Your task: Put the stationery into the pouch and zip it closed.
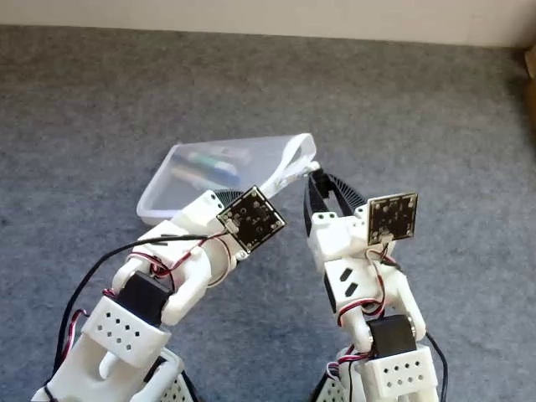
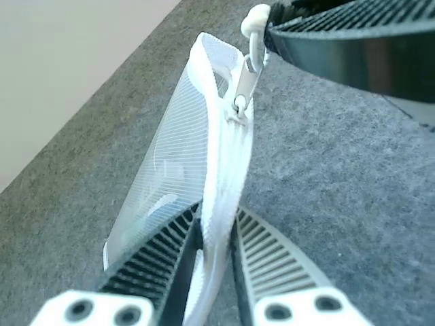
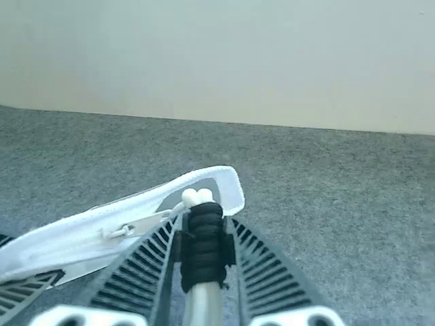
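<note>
The pouch (image 1: 193,180) lies on the grey table (image 1: 84,109), a translucent bag with a white zip band. Its long axis runs from the lower left to the upper right of the high view. Through its wall the stationery (image 1: 209,166) shows as green and blue sticks, pens or markers (I cannot tell which), lying aslant to that axis.

The left gripper (image 2: 216,219) has its fingers (image 2: 153,261) pressed together on the white zip band (image 2: 228,170), holding that edge up off the table. The clear side of the pouch slopes away from it.

Further right, the slider (image 2: 239,107) sits near the pouch's end corner. The zip pull (image 2: 248,75) stretches from it toward the other arm, roughly in line with the band. Whether the zip is shut all the way I cannot tell.

The right gripper (image 3: 204,221) has its fingers (image 3: 262,261) closed around the end of the zip pull, a dark wrapped piece topped by white beads. It stands just off the pouch's right corner, and the fingers point away from the arm's base toward the wall (image 3: 217,54).
</note>
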